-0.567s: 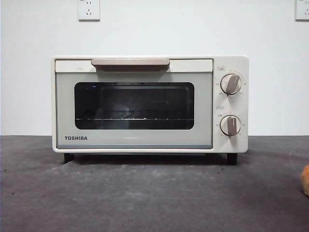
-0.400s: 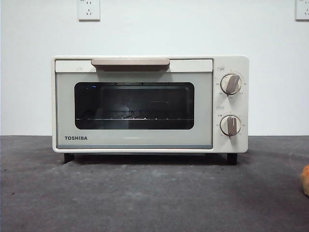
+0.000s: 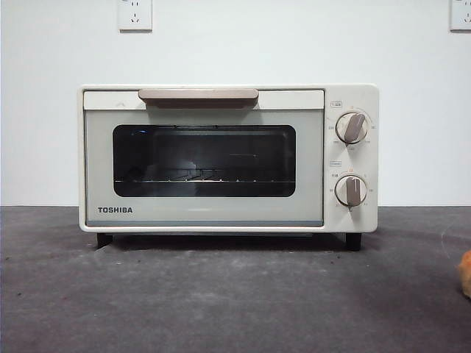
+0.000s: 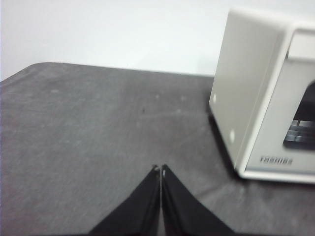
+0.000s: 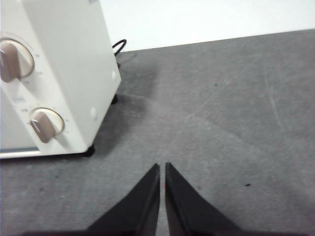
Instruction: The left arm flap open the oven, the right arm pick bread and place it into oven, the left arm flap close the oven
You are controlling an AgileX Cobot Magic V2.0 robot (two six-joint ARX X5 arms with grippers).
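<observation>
The TOSHIBA toaster oven (image 3: 228, 158) stands at the centre of the front view on the dark grey desk (image 3: 221, 301), long axis running left to right across the frame, door facing the camera. The door is shut, its beige bar handle (image 3: 198, 95) lying horizontal along the top edge. Inside the dark window (image 3: 204, 160) a wire rack (image 3: 184, 179) shows. Two round knobs (image 3: 351, 128) sit one above the other at the right of the frame. The bread (image 3: 465, 273) appears only as an orange sliver at the right edge, lower half, on the desk, well apart from the oven.

My left end effector (image 4: 161, 169) hovers over bare desk with its jaws pressed together, tips pointing forward; the oven's side wall lies at upper right of that frame. My right end effector (image 5: 162, 167) hovers likewise, jaws nearly touching, with the oven's knob side at upper left of its frame.
</observation>
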